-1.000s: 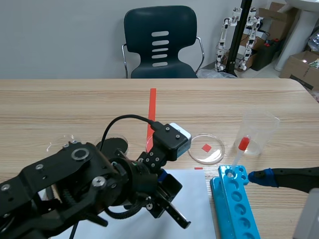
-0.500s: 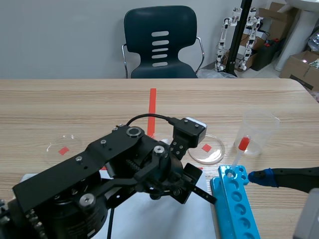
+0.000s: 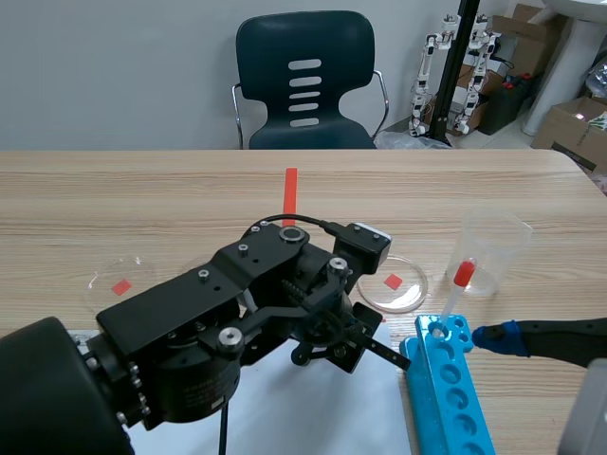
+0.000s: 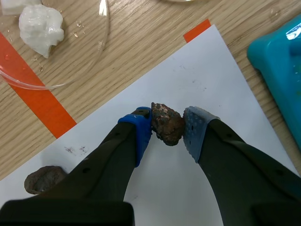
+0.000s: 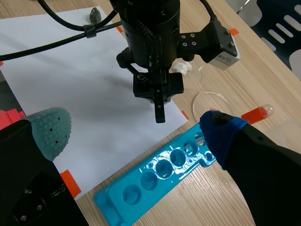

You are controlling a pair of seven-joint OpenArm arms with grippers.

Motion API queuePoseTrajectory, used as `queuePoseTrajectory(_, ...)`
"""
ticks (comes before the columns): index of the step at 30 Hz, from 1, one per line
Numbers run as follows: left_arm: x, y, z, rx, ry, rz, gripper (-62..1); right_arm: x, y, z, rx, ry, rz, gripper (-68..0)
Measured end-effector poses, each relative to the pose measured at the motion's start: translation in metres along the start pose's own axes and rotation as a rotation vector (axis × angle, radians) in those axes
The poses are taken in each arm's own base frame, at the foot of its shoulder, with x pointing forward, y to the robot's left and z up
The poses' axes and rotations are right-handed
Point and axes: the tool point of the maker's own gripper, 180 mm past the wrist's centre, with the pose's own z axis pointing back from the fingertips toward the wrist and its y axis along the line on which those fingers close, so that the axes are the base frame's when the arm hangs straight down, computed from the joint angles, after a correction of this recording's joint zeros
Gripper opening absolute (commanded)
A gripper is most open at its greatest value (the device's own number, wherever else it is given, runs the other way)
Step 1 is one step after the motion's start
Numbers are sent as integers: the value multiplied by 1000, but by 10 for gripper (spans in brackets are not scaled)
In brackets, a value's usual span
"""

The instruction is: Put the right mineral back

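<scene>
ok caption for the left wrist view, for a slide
Left gripper shut on brown mineral over white paper, second rock beside it, white lump in dish ahead

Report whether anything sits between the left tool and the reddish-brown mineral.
Nothing visible does. The reddish-brown mineral sits right between the left tool's two pads, with both pads against its sides, over the white paper. The darker rock lies on the paper apart from them, off to one side of the tool.
</scene>
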Motion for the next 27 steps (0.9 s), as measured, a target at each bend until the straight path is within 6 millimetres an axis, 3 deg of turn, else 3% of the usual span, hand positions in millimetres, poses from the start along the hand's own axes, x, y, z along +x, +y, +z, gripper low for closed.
queuePoseTrajectory(19, 9, -11, -3, -3, -29, -15, -478, 0, 0, 0, 0, 0, 0, -106)
queuePoseTrajectory(27, -6, -6, -14, 18, 8, -21, -476, 0, 0, 0, 0, 0, 0, -106)
